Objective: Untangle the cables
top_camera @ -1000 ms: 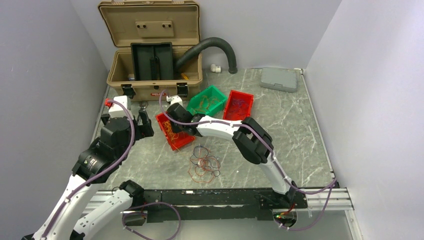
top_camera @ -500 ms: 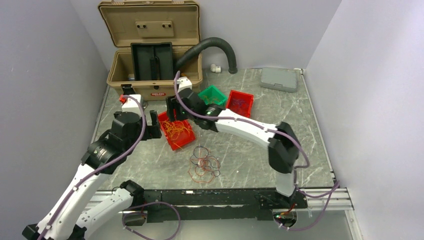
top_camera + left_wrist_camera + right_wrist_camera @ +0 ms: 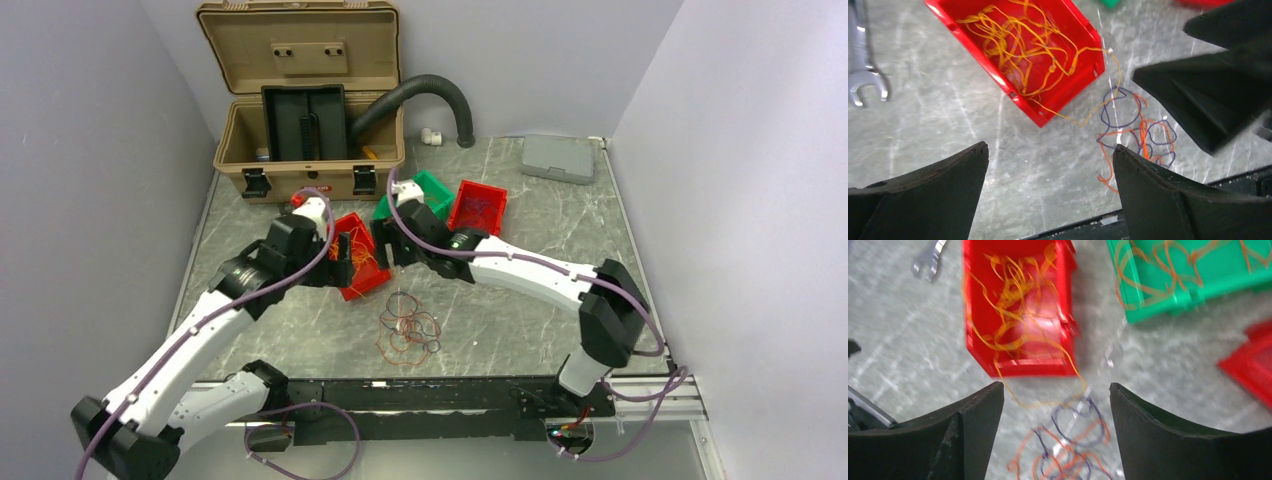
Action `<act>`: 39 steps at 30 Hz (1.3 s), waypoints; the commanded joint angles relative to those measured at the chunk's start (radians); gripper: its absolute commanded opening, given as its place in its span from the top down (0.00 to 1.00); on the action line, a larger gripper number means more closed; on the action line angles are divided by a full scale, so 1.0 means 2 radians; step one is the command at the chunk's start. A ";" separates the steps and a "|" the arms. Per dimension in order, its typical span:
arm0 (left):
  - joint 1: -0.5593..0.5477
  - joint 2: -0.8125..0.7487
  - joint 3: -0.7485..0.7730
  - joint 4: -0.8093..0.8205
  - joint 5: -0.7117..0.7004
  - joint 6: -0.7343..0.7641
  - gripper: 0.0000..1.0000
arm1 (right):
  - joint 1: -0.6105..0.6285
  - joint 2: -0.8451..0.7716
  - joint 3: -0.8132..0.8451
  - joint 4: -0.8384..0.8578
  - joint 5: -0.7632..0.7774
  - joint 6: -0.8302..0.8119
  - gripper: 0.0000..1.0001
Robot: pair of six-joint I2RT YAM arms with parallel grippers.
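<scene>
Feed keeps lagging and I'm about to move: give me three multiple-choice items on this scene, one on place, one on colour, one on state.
1. The loose cable tangle lies: A in a drawer; B on the table; C on a shelf.
2. The bin holding the yellow cables is: A red; B blue; C white.
3. The right tool is: A shut on a cable; B shut, empty; C open.
B: it rests on bare stone. A: red walls hold the strands. C: its fingers stand apart, gripping nothing.

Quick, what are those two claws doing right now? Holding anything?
Left gripper: open, holding nothing.
Right gripper: open, holding nothing.
</scene>
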 commanded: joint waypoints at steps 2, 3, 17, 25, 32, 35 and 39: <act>0.001 0.029 -0.046 0.068 0.089 -0.049 0.08 | -0.009 -0.104 -0.101 0.007 0.023 0.034 0.21; 0.001 0.025 -0.065 0.090 0.096 -0.064 0.10 | -0.010 -0.121 -0.119 0.013 0.026 0.037 0.21; -0.014 0.063 -0.214 0.312 0.037 -0.213 0.27 | -0.026 -0.261 -0.256 0.060 0.049 0.070 0.23; -0.019 0.138 -0.206 0.337 0.033 -0.255 0.47 | -0.033 -0.287 -0.266 0.045 0.057 0.071 0.24; -0.025 0.146 -0.177 0.298 0.016 -0.236 1.00 | -0.036 -0.300 -0.271 0.037 0.061 0.075 0.25; -0.028 0.125 -0.146 0.241 -0.011 -0.208 1.00 | -0.036 -0.304 -0.272 0.033 0.062 0.076 0.25; -0.025 0.111 -0.087 0.165 -0.058 -0.165 1.00 | -0.038 -0.303 -0.273 0.031 0.062 0.075 0.25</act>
